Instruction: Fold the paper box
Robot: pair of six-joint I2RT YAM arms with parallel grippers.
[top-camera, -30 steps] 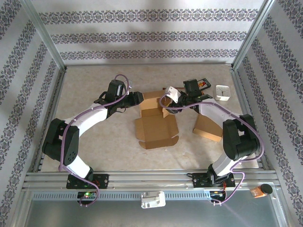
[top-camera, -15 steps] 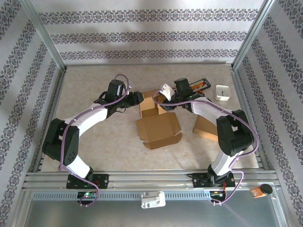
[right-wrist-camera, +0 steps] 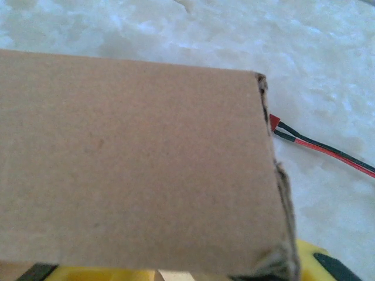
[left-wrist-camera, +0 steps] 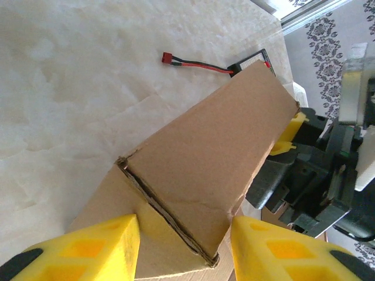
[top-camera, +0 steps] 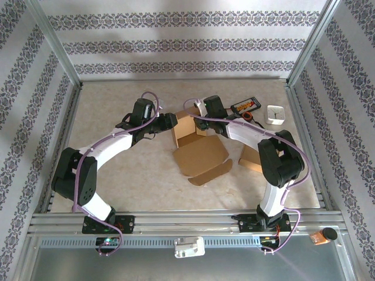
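Dead centre of the overhead shot, on the counter (top-camera: 152, 187), sits the paper box (top-camera: 196, 146). It's half built: the back walls are up and the big front flap (top-camera: 204, 157) lies flat toward the bottom of the frame. The left pincer (top-camera: 169, 121) looks clamped on the standing wall's left corner, with yellow fingers (left-wrist-camera: 88, 249) on either side of the cardboard. The right pincer (top-camera: 200, 118) is pressed up against the wall's right end. Honestly can't tell if it has a hold or is just touching.

My worry is that both arms are on the same thin wall. If they pull unevenly it could crease or tear at that frayed corner. Or the box skids on the smooth counter and the flap folds crooked.

Clutter-wise, a black battery (top-camera: 245, 106) with a red-and-black lead (left-wrist-camera: 199, 65) lies just behind the box, toward the upper right, near enough to snag. A spare cardboard piece (top-camera: 249, 159) and a little white clock (top-camera: 275, 113) sit further right, out of the way.
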